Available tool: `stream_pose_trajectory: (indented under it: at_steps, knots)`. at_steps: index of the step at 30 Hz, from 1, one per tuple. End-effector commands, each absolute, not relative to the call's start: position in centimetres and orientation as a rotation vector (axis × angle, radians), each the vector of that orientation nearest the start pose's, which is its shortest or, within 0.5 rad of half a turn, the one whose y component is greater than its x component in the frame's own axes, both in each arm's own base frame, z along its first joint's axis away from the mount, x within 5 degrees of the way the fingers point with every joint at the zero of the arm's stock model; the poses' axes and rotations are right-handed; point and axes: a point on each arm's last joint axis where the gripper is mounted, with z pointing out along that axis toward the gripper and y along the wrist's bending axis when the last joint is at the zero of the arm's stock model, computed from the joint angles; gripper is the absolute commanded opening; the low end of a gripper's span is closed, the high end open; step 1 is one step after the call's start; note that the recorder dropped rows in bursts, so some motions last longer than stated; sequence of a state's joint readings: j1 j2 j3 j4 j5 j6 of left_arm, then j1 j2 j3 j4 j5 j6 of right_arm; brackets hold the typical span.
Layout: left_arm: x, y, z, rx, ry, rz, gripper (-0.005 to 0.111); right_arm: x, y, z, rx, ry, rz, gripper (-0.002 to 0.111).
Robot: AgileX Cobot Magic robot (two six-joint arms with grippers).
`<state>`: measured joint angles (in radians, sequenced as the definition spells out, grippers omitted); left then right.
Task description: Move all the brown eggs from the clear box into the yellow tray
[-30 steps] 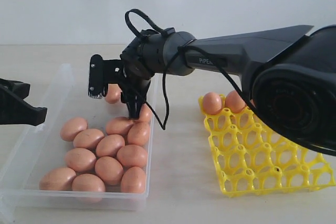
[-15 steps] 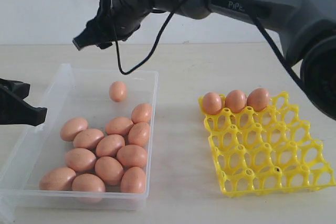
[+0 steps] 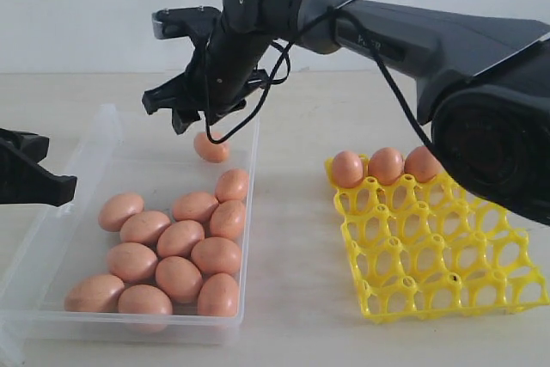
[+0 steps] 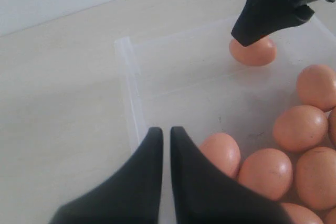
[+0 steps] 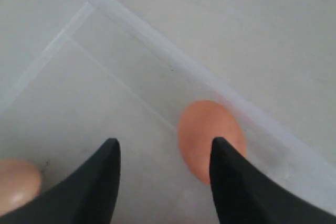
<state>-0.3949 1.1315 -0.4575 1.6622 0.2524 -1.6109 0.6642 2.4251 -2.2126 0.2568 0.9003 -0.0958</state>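
Right gripper [image 3: 176,109]: jaws apart, empty, upper left of centre, just above lone egg [image 3: 211,149]
Left gripper [image 3: 30,180]: jaws together, left edge
Eggs [image 3: 172,247]: heaped in box [image 3: 94,139], lower left; three in tray [image 3: 447,272], right

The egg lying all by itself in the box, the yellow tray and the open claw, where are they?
lone brown egg [image 3: 210,148], exterior view, middle of its shell.
yellow tray [image 3: 430,251], exterior view, its bare middle cups.
right gripper [image 5: 164,141], right wrist view, midway between its open fingertips.
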Motion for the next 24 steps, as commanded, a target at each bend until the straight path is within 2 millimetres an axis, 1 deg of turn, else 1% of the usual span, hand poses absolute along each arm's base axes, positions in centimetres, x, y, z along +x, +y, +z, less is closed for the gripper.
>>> stream_pose_trajectory:
  at_steps: [1,7,11,13,18,21,24]
  knots:
    - [20.2,-5.8,22.8,0.321,2.084,0.077,0.004,42.0,33.9,18.5,-0.928,2.466,0.378,0.045]
    - [20.2,-5.8,22.8,0.321,2.084,0.077,0.004,42.5,34.4,16.7,-1.041,2.382,0.334,0.045]
    - [20.2,-5.8,22.8,0.321,2.084,0.077,0.004,42.5,34.9,15.8,-1.094,2.35,0.321,0.045]
    - [20.2,-5.8,22.8,0.321,2.084,0.077,0.004,42.5,35.1,15.4,-1.083,2.343,0.329,0.045]
    - [20.2,-5.8,22.8,0.32,2.084,0.08,0.004,42.8,35.3,15.2,-0.97,2.357,0.367,0.045]
    - [20.2,-5.8,22.8,0.32,2.084,0.08,0.004,42.9,35.3,15.2,-0.968,2.357,0.366,0.045]
    - [20.2,-5.8,22.8,0.322,2.084,0.077,0.004,42.9,35.3,15.2,-1.025,2.322,0.344,0.045]
